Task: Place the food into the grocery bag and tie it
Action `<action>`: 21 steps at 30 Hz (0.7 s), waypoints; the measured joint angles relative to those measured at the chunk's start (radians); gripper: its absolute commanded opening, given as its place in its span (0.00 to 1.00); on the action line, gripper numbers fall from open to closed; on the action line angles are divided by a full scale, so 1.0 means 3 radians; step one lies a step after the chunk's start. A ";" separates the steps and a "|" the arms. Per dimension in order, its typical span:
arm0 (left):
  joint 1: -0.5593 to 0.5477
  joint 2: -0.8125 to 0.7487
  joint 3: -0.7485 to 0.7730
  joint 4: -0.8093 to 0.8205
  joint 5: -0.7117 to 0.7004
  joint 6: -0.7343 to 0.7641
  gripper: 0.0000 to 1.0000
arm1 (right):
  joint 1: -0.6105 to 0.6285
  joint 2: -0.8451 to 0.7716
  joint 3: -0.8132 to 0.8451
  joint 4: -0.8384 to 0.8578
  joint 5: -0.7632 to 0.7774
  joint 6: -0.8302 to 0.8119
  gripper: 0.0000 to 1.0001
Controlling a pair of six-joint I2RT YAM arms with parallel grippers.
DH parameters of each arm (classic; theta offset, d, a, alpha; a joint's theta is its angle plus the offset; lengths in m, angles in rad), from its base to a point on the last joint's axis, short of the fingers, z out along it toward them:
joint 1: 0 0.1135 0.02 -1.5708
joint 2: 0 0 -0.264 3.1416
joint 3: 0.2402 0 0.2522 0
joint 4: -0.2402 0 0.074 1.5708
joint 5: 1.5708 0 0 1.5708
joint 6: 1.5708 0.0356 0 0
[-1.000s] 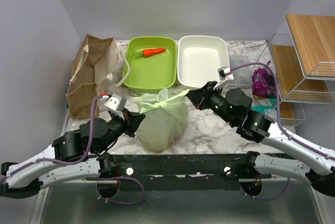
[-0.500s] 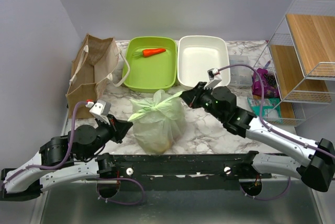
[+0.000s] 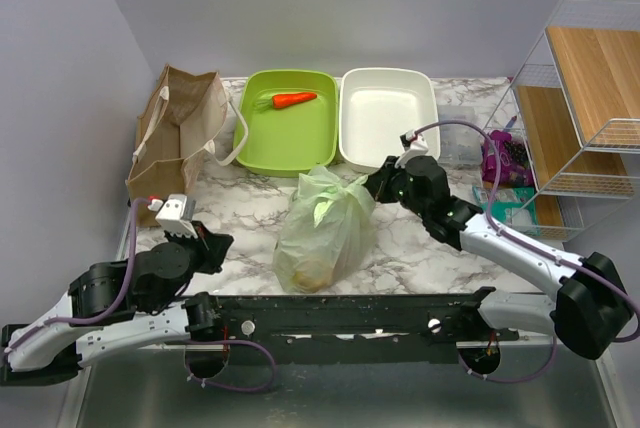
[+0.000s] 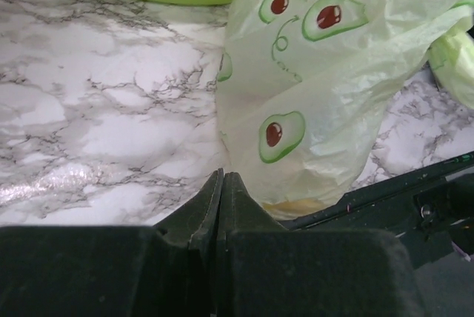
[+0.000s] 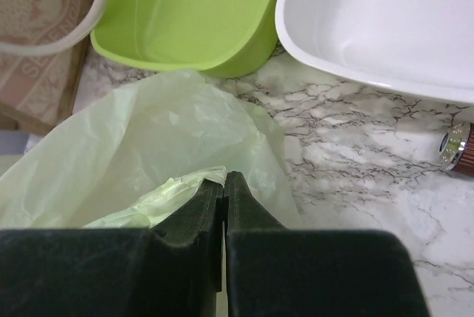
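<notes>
Marble table (image 3: 240, 196) holds the grocery bag (image 3: 325, 233), bunched at the top, with food (image 3: 315, 270) inside, I think. The right gripper (image 3: 376, 185) pinches its handle (image 5: 178, 187). The left gripper (image 3: 214, 244) is squeezed shut on nothing. Tying looks almost done.

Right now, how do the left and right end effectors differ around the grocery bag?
The left end effector is shut on nothing; the right end effector is shut on a twisted strip at the top of the grocery bag. The left stands apart from the bag, off to its left; the right touches it from the right. Both have closed jaws and point toward the bag.
</notes>
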 measured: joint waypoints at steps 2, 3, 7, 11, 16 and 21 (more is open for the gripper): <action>0.0000 0.0029 0.0005 0.0099 0.0034 0.0145 0.35 | 0.0000 -0.0017 -0.0025 -0.0027 -0.0081 -0.0072 0.01; 0.0000 0.0056 0.0020 0.0163 0.0078 0.0257 0.46 | 0.0000 -0.0037 -0.0025 -0.0041 -0.0125 -0.0116 0.01; 0.0000 0.0409 0.0348 0.0408 0.0397 0.0790 0.66 | 0.0000 -0.0223 -0.0018 -0.0079 -0.0331 -0.0276 0.01; 0.0000 0.1244 0.1081 0.0477 0.0801 0.1340 0.67 | 0.0000 -0.0342 0.0117 -0.0226 -0.0498 -0.0392 0.01; 0.0023 0.2166 0.1778 0.0455 0.1212 0.1775 0.67 | 0.0000 -0.0408 0.0247 -0.0273 -0.0604 -0.0456 0.01; 0.0278 0.2749 0.2213 0.0257 0.1773 0.2038 0.58 | 0.0000 -0.0401 0.0264 -0.0326 -0.0662 -0.0476 0.01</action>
